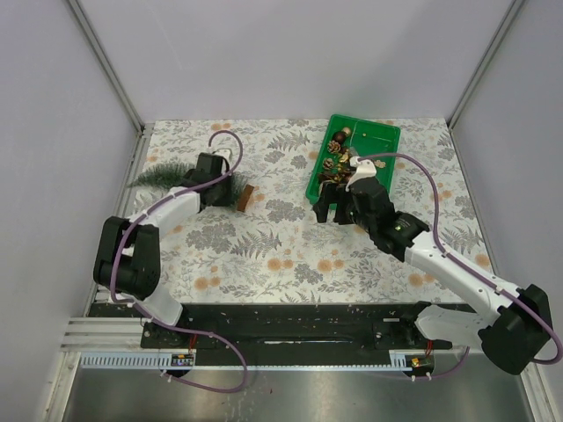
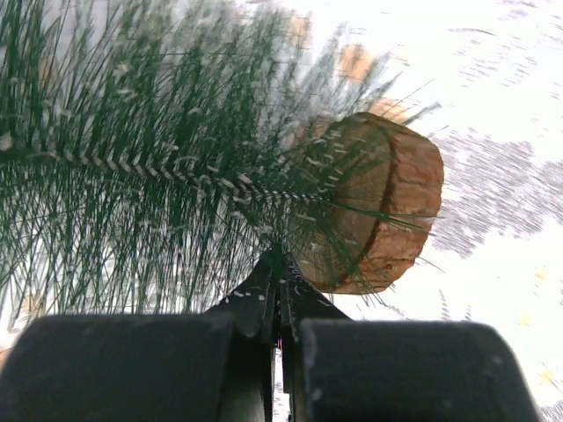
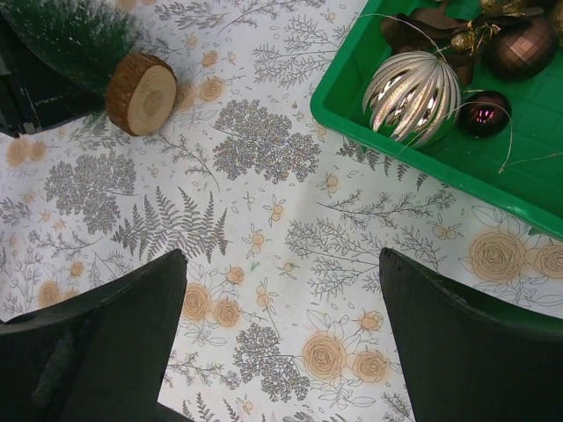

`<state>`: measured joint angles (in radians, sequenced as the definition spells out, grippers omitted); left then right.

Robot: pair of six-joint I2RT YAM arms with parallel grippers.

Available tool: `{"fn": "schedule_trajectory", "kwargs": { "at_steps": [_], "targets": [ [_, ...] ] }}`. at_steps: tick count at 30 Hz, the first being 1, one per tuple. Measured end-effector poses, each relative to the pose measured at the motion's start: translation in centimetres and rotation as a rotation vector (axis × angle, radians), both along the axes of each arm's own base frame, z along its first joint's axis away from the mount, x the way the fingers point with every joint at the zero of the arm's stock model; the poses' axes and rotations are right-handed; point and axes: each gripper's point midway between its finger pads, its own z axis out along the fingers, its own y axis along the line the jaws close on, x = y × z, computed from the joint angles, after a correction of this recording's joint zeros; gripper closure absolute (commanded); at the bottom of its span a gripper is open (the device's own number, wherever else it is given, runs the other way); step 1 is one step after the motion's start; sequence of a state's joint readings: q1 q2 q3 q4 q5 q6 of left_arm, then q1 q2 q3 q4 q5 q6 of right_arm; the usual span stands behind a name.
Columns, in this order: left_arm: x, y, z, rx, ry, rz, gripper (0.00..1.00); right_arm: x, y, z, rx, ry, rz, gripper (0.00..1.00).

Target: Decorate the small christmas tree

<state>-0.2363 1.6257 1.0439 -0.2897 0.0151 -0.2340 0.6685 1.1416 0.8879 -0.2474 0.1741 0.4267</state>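
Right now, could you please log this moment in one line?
left gripper: shut on small christmas tree; tree: lying on side; right gripper: open, beside green bin; ornaments: in bin

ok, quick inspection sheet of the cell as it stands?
Surface: floral table cover, flat.
Job's things: small christmas tree lying on its side, no ornaments seen on it.
Clutter: green bin holding a silver bauble and dark baubles.
Hands: left hand shut on tree bristles by the wooden base; right hand open, empty, beside the bin.
Cables: purple cable looping off each arm.
Surroundings: white walls, metal posts.
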Motion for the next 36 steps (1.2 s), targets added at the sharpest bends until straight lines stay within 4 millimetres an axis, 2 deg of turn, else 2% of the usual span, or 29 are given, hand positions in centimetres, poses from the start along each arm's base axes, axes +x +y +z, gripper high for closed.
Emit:
{"fn": "schedule_trajectory", "kwargs": {
  "at_steps": [5, 9, 10, 13, 15, 18, 19, 23, 26, 30, 32, 34, 36],
  "targets": [
    [-2.3, -5.6, 1.2, -0.03, -0.024, -0.188, 1.0, -0.2, -0.1, 0.7, 0.018, -0.013, -0.003, 0.04],
    [-4.9, -9.4, 0.8, -0.053, -0.003, -0.335, 0.98, -0.6, -0.4, 1.0, 0.029, -0.016, -0.008, 0.04],
    [-5.7, -10.1, 0.5, -0.061, 0.009, -0.367, 0.92, -0.7, -0.5, 1.0, 0.03, -0.017, -0.008, 0.04],
    [-7.9, -11.5, -0.5, -0.088, 0.053, -0.459, 0.45, -0.9, -0.7, 1.0, 0.03, -0.015, -0.012, 0.03],
    [-9.4, -12.2, -1.0, -0.093, 0.082, -0.522, 0.21, -0.9, -0.9, 0.8, 0.023, -0.01, -0.017, 0.04],
    [-11.3, -13.0, -1.4, -0.093, 0.12, -0.608, 0.01, -1.0, -1.1, 0.5, 0.013, -0.004, -0.026, 0.03],
    [-11.9, -13.1, -1.5, -0.09, 0.134, -0.631, 0.01, -1.0, -1.1, 0.5, 0.012, -0.003, -0.026, 0.03],
    [-13.5, -12.2, -1.1, -0.058, 0.167, -0.678, 0.01, -1.0, -1.1, 0.3, 0.008, 0.001, -0.026, 0.03],
    [-13.2, -10.7, 1.3, -0.065, 0.136, -0.648, 0.01, -0.9, -1.0, -0.1, -0.001, 0.011, -0.026, 0.03],
    [-10.0, -7.3, 6.7, -0.144, 0.028, -0.494, 0.01, -0.7, -0.9, -0.7, -0.013, 0.026, -0.024, 0.03],
    [-8.3, -5.5, 8.4, -0.177, -0.007, -0.399, 0.01, -0.6, -0.8, -0.9, -0.016, 0.03, -0.022, 0.03],
    [-7.2, -3.9, 8.7, -0.201, -0.006, -0.312, 0.01, -0.5, -0.6, -0.9, -0.017, 0.031, -0.021, 0.03],
    [-6.7, -2.8, 8.1, -0.228, 0.032, -0.235, 0.01, -0.4, -0.5, -0.9, -0.019, 0.033, -0.02, 0.03]
  ]
}}
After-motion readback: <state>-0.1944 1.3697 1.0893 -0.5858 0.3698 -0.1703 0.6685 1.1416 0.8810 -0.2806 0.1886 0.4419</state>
